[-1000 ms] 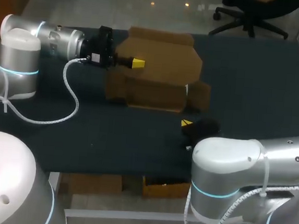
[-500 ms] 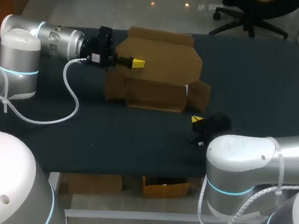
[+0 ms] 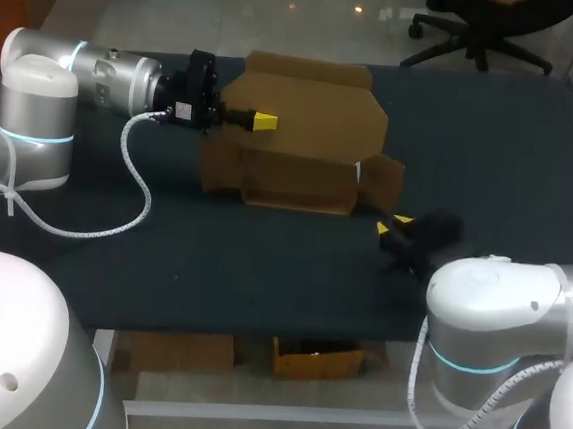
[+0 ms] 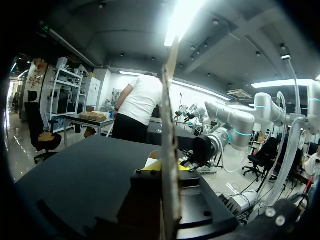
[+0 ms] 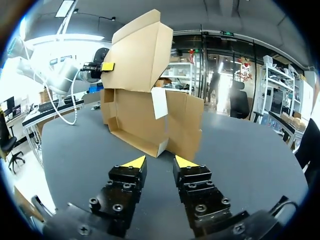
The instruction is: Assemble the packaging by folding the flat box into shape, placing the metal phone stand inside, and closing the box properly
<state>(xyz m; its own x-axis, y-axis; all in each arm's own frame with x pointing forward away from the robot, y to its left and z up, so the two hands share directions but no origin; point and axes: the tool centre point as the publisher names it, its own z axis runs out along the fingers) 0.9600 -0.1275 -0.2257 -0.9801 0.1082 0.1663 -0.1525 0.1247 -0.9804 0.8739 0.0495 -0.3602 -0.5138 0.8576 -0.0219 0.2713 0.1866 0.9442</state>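
The left end effector (image 3: 263, 121) pinched the raised lid of the box (image 3: 300, 176), seemingly to steady it, while the right end effector (image 5: 160, 162) hung empty, fingers narrowly parted.

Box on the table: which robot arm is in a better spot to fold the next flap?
Probably the right one. The right pincer is open and empty, facing the side flap of the box just ahead. The left pincer is busy, shut on the raised panel, holding it up.

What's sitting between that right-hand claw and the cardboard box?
Nothing. In the right wrist view, only bare dark table separates the open right gripper from the cardboard box.
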